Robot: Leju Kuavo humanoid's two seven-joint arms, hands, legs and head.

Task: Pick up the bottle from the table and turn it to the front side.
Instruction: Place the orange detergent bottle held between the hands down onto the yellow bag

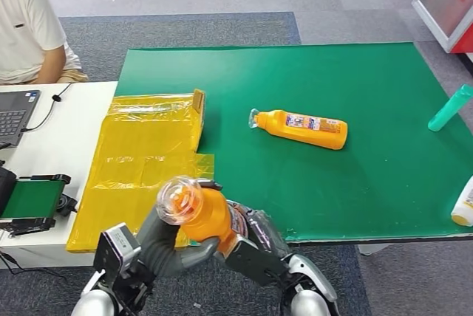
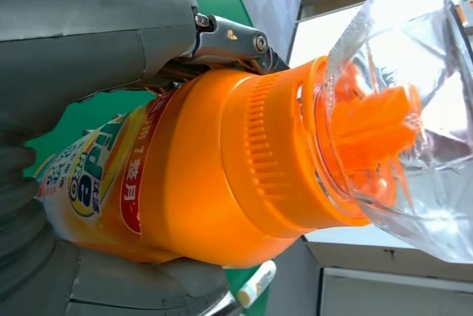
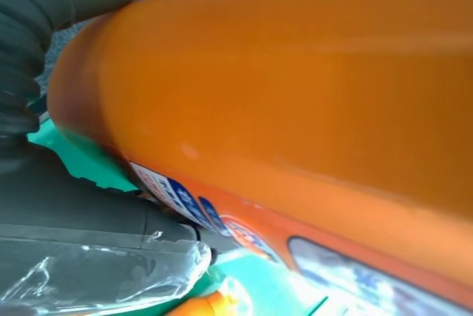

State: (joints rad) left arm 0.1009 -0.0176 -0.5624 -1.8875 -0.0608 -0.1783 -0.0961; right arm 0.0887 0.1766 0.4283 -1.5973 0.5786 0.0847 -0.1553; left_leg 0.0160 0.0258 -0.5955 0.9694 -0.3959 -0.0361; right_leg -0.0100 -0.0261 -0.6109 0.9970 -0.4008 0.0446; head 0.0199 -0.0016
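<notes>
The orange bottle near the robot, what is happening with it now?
The robot holds one orange bottle off the table, near its body, with both hands: the left hand grips near the neck and the right hand holds the body. Its clear cap points toward the head camera. A second orange bottle lies on its side on the green mat. A person sits at the far left corner.

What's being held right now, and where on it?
An orange bottle, gripped near its neck by the left hand and around its body by the right hand; its clear cap points toward the camera.
</notes>
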